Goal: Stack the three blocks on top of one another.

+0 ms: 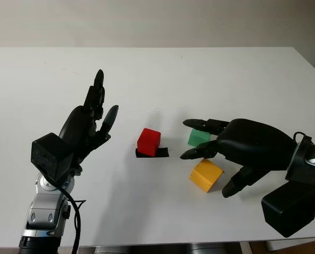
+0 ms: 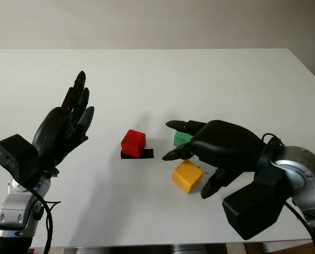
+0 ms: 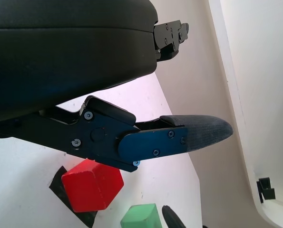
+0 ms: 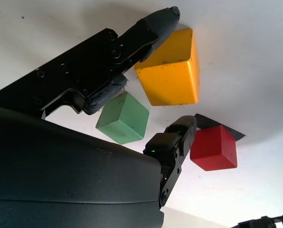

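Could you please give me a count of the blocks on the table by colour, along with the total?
Red block: 1, sitting on a black mark
Green block: 1
Yellow block: 1
Total: 3 blocks, none stacked yet. The right hand hovers open over the green one; the left hand is raised, open, to the left of the red one.

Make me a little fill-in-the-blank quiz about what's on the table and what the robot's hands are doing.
1. The red block sits on a patch of ____ tape.
2. The right hand hovers over the green block and the ____ block.
3. The number of blocks stacked so far is ____.
4. The left hand, raised left of the blocks, is open and holds ____.

Missing words: black; yellow; zero; nothing
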You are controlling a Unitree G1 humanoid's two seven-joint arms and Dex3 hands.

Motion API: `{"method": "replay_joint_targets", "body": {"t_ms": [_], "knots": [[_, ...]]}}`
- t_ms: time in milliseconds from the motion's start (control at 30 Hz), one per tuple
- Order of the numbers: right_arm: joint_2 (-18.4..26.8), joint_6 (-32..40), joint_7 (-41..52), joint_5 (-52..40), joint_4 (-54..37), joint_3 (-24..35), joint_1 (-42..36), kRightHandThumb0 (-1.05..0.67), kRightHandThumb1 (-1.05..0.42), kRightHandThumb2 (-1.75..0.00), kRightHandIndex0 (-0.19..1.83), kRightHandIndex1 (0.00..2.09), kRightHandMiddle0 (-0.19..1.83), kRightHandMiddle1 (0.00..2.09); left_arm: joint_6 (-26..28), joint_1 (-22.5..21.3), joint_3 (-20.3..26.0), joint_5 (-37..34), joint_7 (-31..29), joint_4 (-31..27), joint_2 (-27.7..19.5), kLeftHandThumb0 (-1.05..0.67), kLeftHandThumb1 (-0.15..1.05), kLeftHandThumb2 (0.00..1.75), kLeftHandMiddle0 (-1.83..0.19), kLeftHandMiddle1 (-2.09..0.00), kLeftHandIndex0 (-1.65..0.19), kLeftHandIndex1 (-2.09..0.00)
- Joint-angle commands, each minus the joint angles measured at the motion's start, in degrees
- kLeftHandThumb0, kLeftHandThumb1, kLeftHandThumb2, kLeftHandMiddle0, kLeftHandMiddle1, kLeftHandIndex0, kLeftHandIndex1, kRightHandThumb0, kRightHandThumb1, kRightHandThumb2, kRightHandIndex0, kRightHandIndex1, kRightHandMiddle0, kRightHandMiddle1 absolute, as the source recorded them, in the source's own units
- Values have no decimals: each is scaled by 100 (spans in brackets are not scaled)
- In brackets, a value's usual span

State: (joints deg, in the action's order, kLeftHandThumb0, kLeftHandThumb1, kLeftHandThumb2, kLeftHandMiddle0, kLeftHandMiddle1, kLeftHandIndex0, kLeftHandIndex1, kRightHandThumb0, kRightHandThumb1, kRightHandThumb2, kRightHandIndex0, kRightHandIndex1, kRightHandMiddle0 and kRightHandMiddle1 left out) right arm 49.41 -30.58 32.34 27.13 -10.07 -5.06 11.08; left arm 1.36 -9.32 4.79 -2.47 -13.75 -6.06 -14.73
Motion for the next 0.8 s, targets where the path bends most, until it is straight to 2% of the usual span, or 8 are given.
{"method": "replay_joint_targets", "body": {"t_ms": [0, 333, 600, 700, 767], "knots": [[-52, -122, -156, 89, 102, -38, -37, -61, -72, -6, 12, 7, 71, 11, -67, 47, 18, -21, 14, -113, -9, -73, 105, 54, 19, 0, 19, -1], [-130, -481, -688, 371, 549, -115, 37, -54, -70, -5, 16, 8, 79, 14, -124, 70, 23, -9, 25, -75, -19, -74, 105, 52, 19, -1, 19, -1], [-178, -704, -969, 347, 768, -115, 129, -49, -73, -6, 24, 9, 92, 23, -195, 66, 18, -21, -3, -34, -24, -74, 105, 53, 19, 0, 19, 0], [-195, -808, -1002, 200, 875, -105, 179, -40, -80, -6, 30, 7, 77, 78, -231, 50, 13, -25, -4, -4, -15, -73, 105, 52, 19, -1, 19, -1], [-200, -780, -947, 73, 889, -96, 190, -38, -82, -6, 31, 7, 72, 94, -221, 41, 2, -1, 9, 1, -19, -73, 105, 52, 19, -1, 19, -1]]}}
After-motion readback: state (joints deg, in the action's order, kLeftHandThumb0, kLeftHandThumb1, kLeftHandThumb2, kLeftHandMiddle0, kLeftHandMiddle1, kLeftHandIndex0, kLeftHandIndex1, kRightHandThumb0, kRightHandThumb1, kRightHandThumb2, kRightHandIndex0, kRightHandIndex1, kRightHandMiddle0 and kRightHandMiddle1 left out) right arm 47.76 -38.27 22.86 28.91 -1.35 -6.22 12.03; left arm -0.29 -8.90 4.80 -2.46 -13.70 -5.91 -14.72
